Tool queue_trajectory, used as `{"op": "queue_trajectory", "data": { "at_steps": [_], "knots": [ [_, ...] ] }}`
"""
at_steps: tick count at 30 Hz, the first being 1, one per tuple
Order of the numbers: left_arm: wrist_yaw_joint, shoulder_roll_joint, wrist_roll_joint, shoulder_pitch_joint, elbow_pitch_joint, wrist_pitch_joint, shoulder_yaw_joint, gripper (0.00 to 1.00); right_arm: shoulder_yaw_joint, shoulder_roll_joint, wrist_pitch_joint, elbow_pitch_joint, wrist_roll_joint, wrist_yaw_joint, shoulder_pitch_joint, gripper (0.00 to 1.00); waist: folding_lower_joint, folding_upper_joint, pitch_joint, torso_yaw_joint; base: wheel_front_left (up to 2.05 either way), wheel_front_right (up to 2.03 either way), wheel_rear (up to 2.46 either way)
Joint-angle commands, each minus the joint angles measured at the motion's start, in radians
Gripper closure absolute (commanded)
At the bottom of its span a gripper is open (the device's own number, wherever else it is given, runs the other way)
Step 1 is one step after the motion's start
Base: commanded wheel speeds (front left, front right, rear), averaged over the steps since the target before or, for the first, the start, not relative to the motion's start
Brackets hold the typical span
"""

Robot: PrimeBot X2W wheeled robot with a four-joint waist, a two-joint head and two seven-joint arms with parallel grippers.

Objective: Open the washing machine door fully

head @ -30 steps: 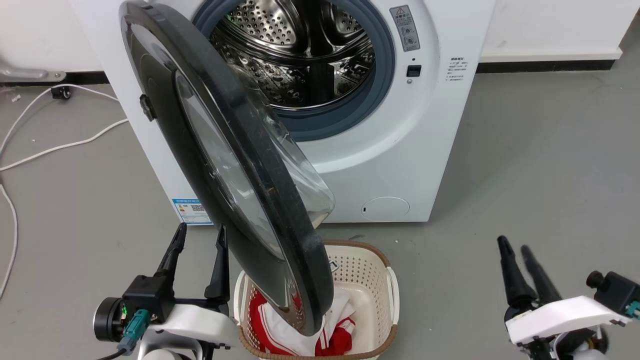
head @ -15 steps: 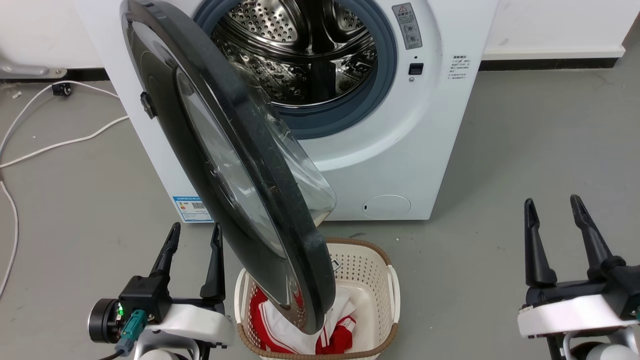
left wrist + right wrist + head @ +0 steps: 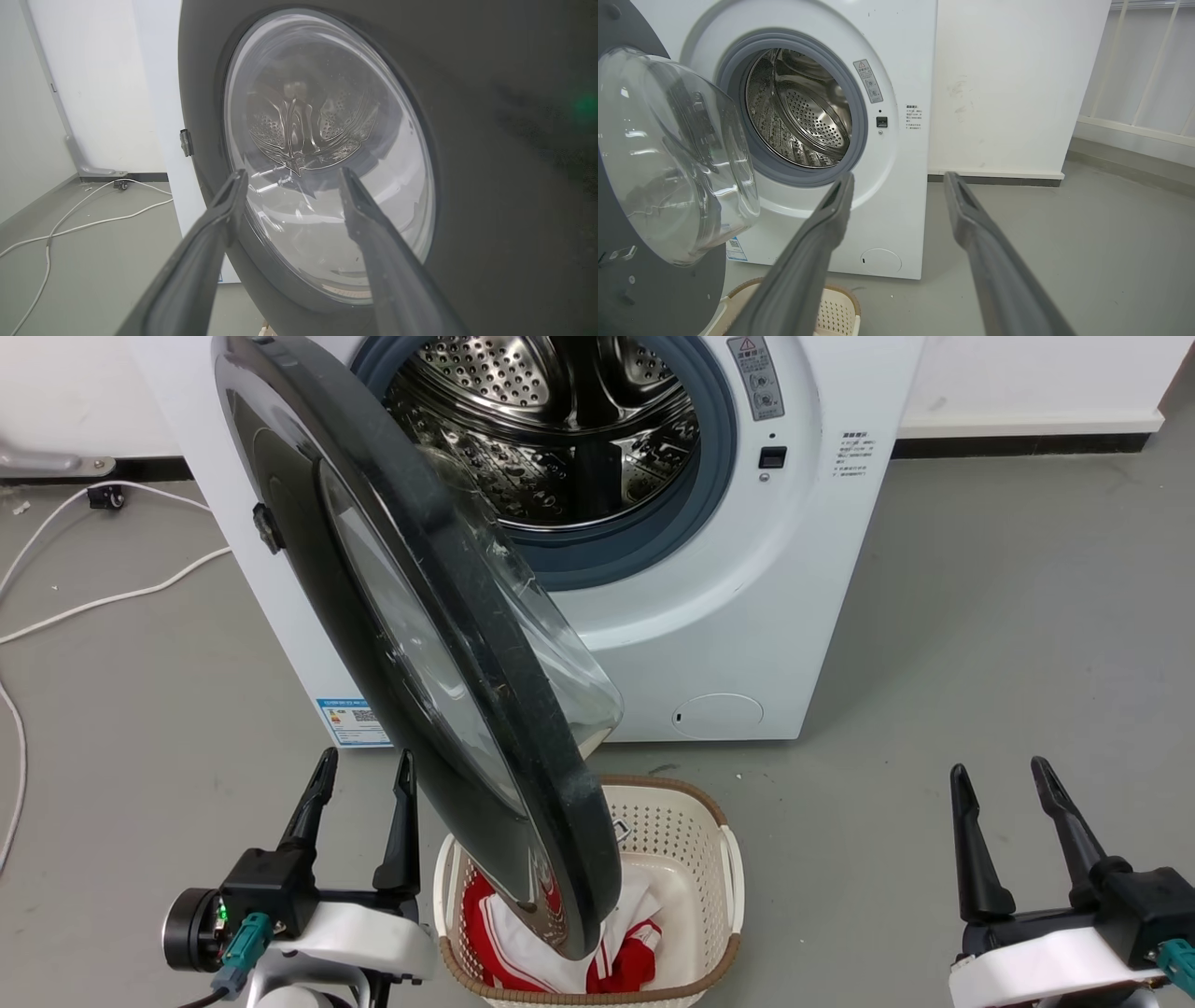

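Evidently, from the head, the large round glossy black washing machine door [image 3: 411,644] has barely swung: half open, job unfinished. The right gripper [image 3: 999,767] has risen a little, spread and empty. Left wrist: the left gripper [image 3: 292,171], splayed, faces its outer glass, perhaps not touching. Right wrist: the bowl's inner bulge and the perforated steel drum [image 3: 798,116].

Before me, a plain laundry room: a white front-loading washing machine [image 3: 747,616] against a white wall [image 3: 1027,373], grey floor [image 3: 1008,644], cream laundry basket [image 3: 733,877] of red-and-white clothes [image 3: 635,957], loose white cables [image 3: 112,600].
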Motion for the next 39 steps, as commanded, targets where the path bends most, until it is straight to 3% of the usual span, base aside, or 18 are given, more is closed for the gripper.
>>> {"op": "queue_trajectory", "data": {
  "at_steps": [1, 17, 19, 29, 39],
  "knots": [
    [0.000, 0.000, 0.005, -0.009, -0.004, -0.003, 0.003, 0.00, 0.003, 0.003, -0.009, 0.010, 0.006, -0.001, -0.005, 0.00, 0.0000, -0.0001, 0.001, -0.001, 0.00, 0.00, 0.00],
    [-0.004, 0.000, 0.008, -0.011, -0.005, -0.003, 0.005, 0.00, 0.006, 0.004, -0.021, 0.038, 0.011, -0.001, -0.026, 0.00, 0.0000, -0.0001, 0.006, -0.002, 0.00, 0.00, 0.00],
    [-0.005, 0.000, 0.008, -0.011, -0.007, -0.003, 0.005, 1.00, 0.007, 0.004, -0.020, 0.039, 0.013, -0.001, -0.026, 0.00, 0.0000, -0.0001, 0.007, -0.002, 0.00, 0.00, 0.00],
    [-0.008, 0.000, 0.011, -0.030, -0.036, -0.003, 0.018, 1.00, 0.006, 0.004, -0.021, 0.043, 0.015, -0.001, -0.029, 0.00, 0.0000, -0.0001, 0.012, -0.002, 0.00, 0.00, 0.00],
    [-0.007, 0.004, 0.026, -0.085, -0.221, -0.003, 0.058, 1.00, 0.003, 0.004, -0.022, 0.046, 0.024, -0.001, -0.031, 0.00, 0.0000, -0.0001, 0.007, 0.003, 0.00, 0.00, 0.00]
  ]
}}
